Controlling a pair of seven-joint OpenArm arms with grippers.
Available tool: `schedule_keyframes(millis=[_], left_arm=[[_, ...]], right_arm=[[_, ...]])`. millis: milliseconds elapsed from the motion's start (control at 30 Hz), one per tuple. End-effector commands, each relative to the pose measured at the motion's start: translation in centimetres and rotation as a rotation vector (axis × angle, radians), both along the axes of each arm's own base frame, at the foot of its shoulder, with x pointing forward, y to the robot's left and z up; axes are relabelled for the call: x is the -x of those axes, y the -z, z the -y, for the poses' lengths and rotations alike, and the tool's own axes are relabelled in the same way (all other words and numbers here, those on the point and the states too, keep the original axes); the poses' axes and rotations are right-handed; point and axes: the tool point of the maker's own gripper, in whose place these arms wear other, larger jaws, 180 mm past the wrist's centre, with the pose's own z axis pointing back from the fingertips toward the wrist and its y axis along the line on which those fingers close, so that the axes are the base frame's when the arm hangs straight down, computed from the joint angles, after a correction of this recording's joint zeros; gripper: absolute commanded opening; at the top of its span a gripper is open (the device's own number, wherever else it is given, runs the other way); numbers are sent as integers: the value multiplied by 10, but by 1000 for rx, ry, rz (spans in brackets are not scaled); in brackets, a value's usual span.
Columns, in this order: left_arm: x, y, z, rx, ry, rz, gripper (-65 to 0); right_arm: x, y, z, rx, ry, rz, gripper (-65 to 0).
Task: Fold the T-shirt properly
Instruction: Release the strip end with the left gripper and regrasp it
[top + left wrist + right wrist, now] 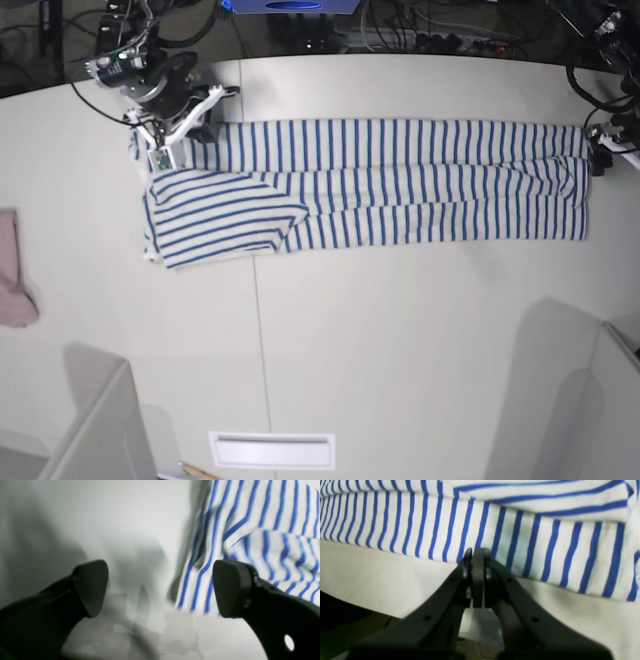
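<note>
The T-shirt (400,180), white with thin blue stripes, lies flat as a long band across the table, one sleeve (220,215) folded over at its left end. My left gripper (160,587) is open just off the shirt's right end (262,530), with nothing between its fingers; in the base view it (598,160) sits at that edge. My right gripper (477,555) is shut, its tips meeting well above the shirt's hem (495,530). The base view shows it (160,155) at the shirt's far left corner.
A small pinkish cloth (12,270) lies at the table's left edge. Grey box-like panels stand at the front left (100,430) and front right (590,400). A white slot plate (272,450) sits near the front edge. Cables run along the back.
</note>
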Motion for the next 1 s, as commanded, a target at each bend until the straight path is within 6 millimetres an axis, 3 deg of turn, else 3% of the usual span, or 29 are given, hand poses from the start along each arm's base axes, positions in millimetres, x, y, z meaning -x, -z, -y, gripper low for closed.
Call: schedule_keyframes(millis=[0, 167, 300, 600, 700, 800, 967], left_arm=[[-10, -8, -3, -5, 18, 28, -38], [-22, 7, -1, 61, -3, 36, -44], [-40, 23, 19, 101, 59, 56, -49], [-36, 59, 36, 177, 85, 0, -72], [-31, 68, 36, 201, 70, -20, -151], [-25, 77, 37, 226, 51, -41, -278], [-25, 85, 38, 257, 32, -49, -559]], right_arm=[[-8, -10, -1, -11, 1, 48, -650], [-7, -9, -2, -13, 1, 45, -650], [-7, -9, -2, -13, 1, 43, -650], [-7, -9, -2, -13, 1, 43, -650], [-7, -9, -2, -13, 1, 43, -650], [-8, -9, -2, -13, 1, 45, -650], [-9, -10, -2, -13, 1, 48, -650]])
